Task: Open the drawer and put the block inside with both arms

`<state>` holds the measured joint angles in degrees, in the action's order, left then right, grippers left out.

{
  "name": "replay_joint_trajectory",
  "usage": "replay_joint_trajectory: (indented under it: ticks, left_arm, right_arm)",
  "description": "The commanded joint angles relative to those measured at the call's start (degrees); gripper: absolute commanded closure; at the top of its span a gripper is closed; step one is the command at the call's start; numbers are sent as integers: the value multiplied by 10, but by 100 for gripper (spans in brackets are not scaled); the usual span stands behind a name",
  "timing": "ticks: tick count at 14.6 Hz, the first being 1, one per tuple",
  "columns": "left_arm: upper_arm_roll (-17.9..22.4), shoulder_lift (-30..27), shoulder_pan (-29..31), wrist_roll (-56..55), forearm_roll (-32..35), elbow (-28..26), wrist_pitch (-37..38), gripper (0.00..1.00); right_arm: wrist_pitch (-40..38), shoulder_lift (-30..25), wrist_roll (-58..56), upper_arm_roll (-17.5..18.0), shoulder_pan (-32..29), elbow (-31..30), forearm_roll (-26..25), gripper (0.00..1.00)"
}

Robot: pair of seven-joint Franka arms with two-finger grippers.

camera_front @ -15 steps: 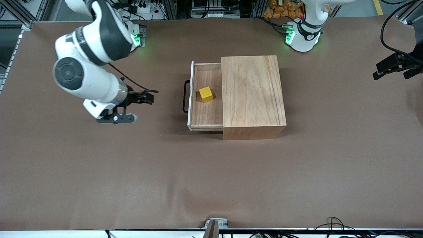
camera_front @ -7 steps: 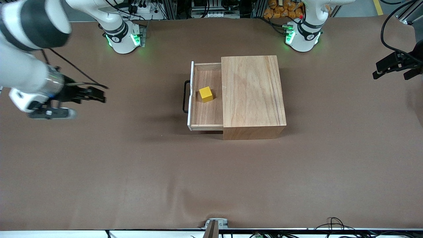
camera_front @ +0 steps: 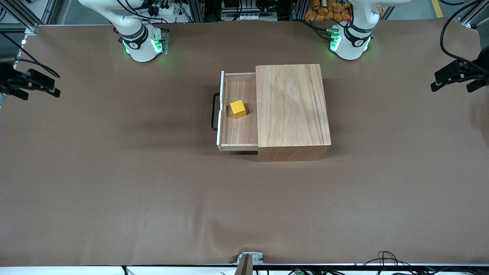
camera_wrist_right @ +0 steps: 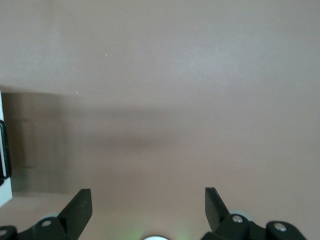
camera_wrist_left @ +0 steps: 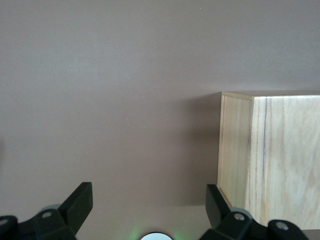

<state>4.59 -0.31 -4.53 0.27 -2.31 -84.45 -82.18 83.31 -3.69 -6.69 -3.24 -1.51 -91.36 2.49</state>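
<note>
The right end effector (camera_front: 32, 84) is hanging over the edge of the table (camera_front: 114, 191) at the right arm's end, well apart from the wooden box (camera_front: 292, 110). Its fingers (camera_wrist_right: 75, 210) are standing wide apart with nothing between them, only bare brown table showing in the gap in the right wrist view. In that same view a sliver of the drawer's white front is showing at the picture's edge, though it is too cropped to say much about it.

The left end effector (camera_front: 458, 74) is hanging over the table's edge at the left arm's end, also well apart from the wooden box. Its fingers (camera_wrist_left: 77, 202) are spread wide and are gripping nothing; one corner of the wooden box is showing past them in the left wrist view.

The drawer (camera_front: 238, 110) is standing pulled out of the wooden box toward the right arm's end of the table, its black handle (camera_front: 214, 111) sticking out from the white front edge. The block (camera_front: 238, 109) is resting inside the drawer on its floor, roughly midway along it and just beside the mouth of the wooden box, touching neither end effector.
</note>
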Motion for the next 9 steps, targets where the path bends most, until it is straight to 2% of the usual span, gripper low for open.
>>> replay_joint_trajectory:
  ticks: [1, 4, 6, 9]
  left_arm:
    - [-2, 0, 0, 11, 13, 3, 5, 0]
    - [-2, 0, 0, 11, 13, 4, 5, 0]
    - [-2, 0, 0, 11, 13, 3, 5, 0]
    - [-2, 0, -2, 11, 13, 4, 5, 0]
  right_arm:
    - [-30, -29, -3, 10, -10, -13, -26, 0]
    - [-31, -30, -1, -14, 0, -11, -26, 0]
    - [-32, -34, 5, -41, 30, -10, -26, 0]
    - [-32, -39, 21, -42, 30, -12, -25, 0]
